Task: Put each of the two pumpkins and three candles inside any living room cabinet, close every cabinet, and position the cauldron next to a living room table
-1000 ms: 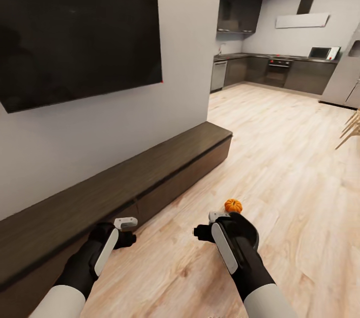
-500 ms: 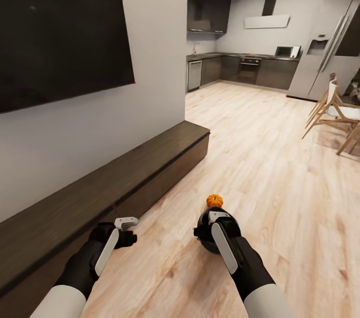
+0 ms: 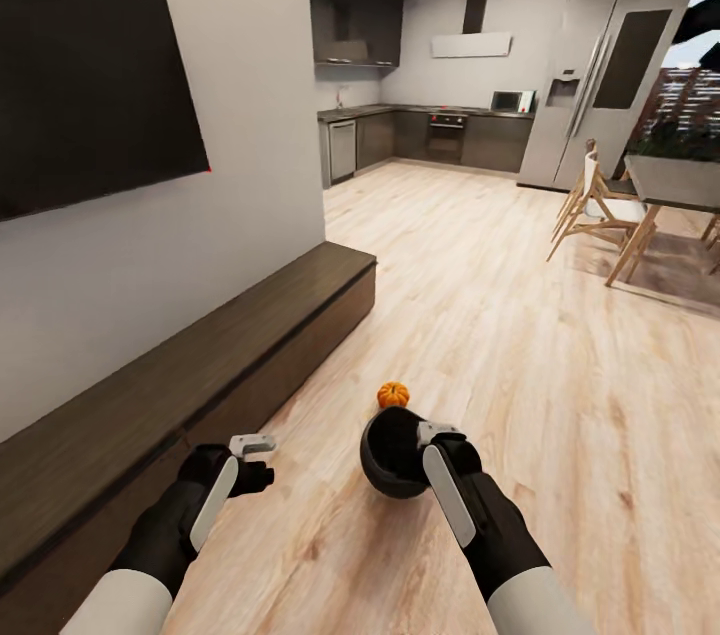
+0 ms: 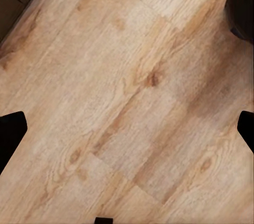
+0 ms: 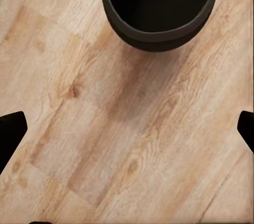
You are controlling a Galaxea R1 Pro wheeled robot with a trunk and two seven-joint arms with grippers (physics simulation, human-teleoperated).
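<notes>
In the head view, a round black cauldron [image 3: 392,455] with a wide mouth sits on the pale wood-plank floor [image 3: 560,385] near the picture's centre, its mouth facing up. Just beyond it at 12 o'clock lies a small orange ribbed pumpkin [image 3: 393,395] on the floor, close behind the rim. The right gripper [image 3: 437,437] hangs at the cauldron's 4 o'clock edge, overlapping its rim in this picture; whether it touches cannot be told. The left gripper [image 3: 252,446] hovers over bare floor at the cauldron's 9 o'clock, well apart from it. A long, low dark-brown wooden cabinet [image 3: 200,365] runs along the grey wall from 7 o'clock toward 11 o'clock, its fronts closed as far as they show, under a large black wall-mounted screen [image 3: 90,105]. Far off at 12 o'clock is a dark grey kitchen [image 3: 430,135]; at 2 o'clock stand light wooden chairs [image 3: 595,215] by a dark-topped dining worktop [image 3: 680,183]. In the left wrist view, the fingers [image 4: 11,131] are spread wide apart over bare planks, holding nothing, with the cauldron's dark side [image 4: 242,2] at one corner. In the right wrist view, the fingers [image 5: 11,129] are likewise spread wide and empty above the floor, and the cauldron's open mouth [image 5: 159,2] lies ahead of them, clear of both tips.
</notes>
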